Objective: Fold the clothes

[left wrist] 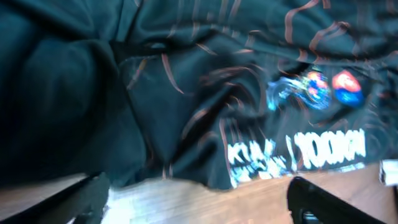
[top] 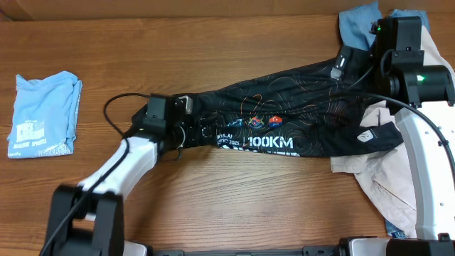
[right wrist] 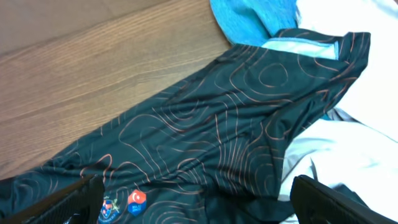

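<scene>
- While the wooden table (top: pixel 234 213) takes up most of the overhead view, we see cloth only along its middle, its right side and its far left.
- Across the middle lies the black garment (top: pixel 298 107), drawn out in a long band from the centre-left to the upper right, its thin orange contour lines plain to see.
- Its right end lies over a crumpled beige garment (top: pixel 387 181), which spreads towards the table's near right edge.
- Well apart, at the far left, we find a light blue shirt (top: pixel 43 114) folded into a neat rectangle.
- A blue cloth (top: pixel 355 21) bunches at the upper right, just beside the black garment's far end.
- At the black garment's left end we find the left gripper (top: pixel 186 114); its wrist view shows its fingers (left wrist: pixel 87 196) spread wide, with bare wood between them and black fabric just beyond.
- Over the upper right end hangs the right gripper (top: pixel 340 64); its fingers (right wrist: pixel 68 199) also stand wide apart, above the fabric.
- White lettering (top: pixel 269 143) reads "100KM" along the garment's near edge.
- Just above it sit small red and blue badges (top: pixel 264 121).
</scene>
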